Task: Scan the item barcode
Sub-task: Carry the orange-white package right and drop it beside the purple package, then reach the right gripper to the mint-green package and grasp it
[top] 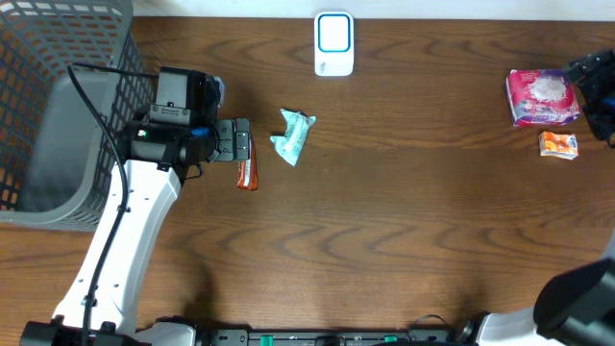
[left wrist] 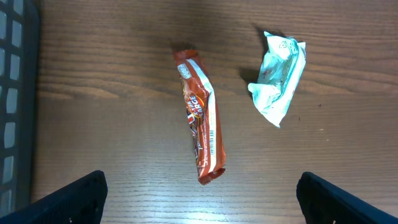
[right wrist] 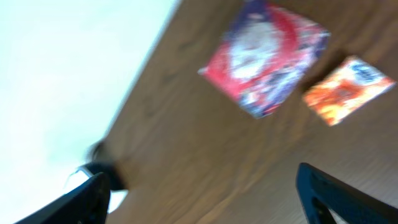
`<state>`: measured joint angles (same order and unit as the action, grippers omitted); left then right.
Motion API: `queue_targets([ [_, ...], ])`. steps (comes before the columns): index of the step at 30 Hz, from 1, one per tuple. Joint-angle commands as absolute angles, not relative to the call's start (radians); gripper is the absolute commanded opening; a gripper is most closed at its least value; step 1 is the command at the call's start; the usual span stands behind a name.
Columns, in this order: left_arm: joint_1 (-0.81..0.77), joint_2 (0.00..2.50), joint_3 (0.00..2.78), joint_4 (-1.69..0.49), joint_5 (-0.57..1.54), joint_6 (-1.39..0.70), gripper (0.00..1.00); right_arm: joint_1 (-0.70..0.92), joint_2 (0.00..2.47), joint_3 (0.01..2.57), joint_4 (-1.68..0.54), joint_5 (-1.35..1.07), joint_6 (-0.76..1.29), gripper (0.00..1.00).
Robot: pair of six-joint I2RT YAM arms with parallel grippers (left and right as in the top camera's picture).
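From overhead, my left gripper (top: 235, 142) hangs over the left part of the wooden table (top: 404, 231), just right of the grey mesh basket (top: 58, 115) that fills the upper left corner. An orange-brown snack bar (top: 248, 175) lies partly under its fingers, and a crumpled teal packet (top: 293, 136) sits near, to the right of them. The white barcode scanner (top: 333, 43) rests at the top centre edge, well apart from both. At the far right, my right gripper (top: 598, 86) is a dark shape at the frame edge, just beside a pink-red packet (top: 543, 96). A small orange packet (top: 558, 144) lies just below that packet.

In the left wrist view, the left gripper (left wrist: 199, 202) is spread wide and empty, its fingertips (left wrist: 74, 199) in the two bottom corners. The snack bar (left wrist: 202, 118) lies lengthwise between them, flat on the wood, with nothing over it. The teal packet (left wrist: 280, 78) is at upper right, apart from the bar. The basket (left wrist: 15, 93) runs along the left edge.

The right wrist view is blurred. The right gripper (right wrist: 202, 199) is also spread wide, with nothing held. The pink-red packet (right wrist: 264, 56) and the orange packet (right wrist: 348, 90) lie side by side at the upper right. A white area fills the upper left. I cannot make out the dark blob at the lower left.
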<state>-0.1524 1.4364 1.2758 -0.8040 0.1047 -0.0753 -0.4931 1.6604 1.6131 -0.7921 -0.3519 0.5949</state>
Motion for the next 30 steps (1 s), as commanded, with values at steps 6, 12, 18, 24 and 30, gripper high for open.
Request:
queue_targets([
  [6, -0.152, 1.44, 1.277, -0.804, 0.096, -0.08, 0.98, -0.248, 1.691, 1.562, -0.873, -0.451, 0.427, 0.92],
  [12, -0.152, 1.44, 1.277, -0.804, 0.096, -0.08, 0.98, 0.002, 1.759, 1.429, -0.73, -0.45, 0.366, 0.93],
  [18, -0.152, 1.44, 1.277, -0.804, 0.096, -0.08, 0.98, 0.215, 1.882, 1.365, -0.492, -0.451, 0.484, 0.91],
  [24, -0.152, 1.44, 1.277, -0.804, 0.096, -0.08, 0.98, 0.401, 2.03, 1.365, -0.238, -0.447, 0.624, 0.94],
  [30, -0.152, 1.44, 1.277, -0.804, 0.096, -0.08, 0.98, 0.514, 2.109, 1.365, -0.122, -0.322, 0.731, 0.87],
])
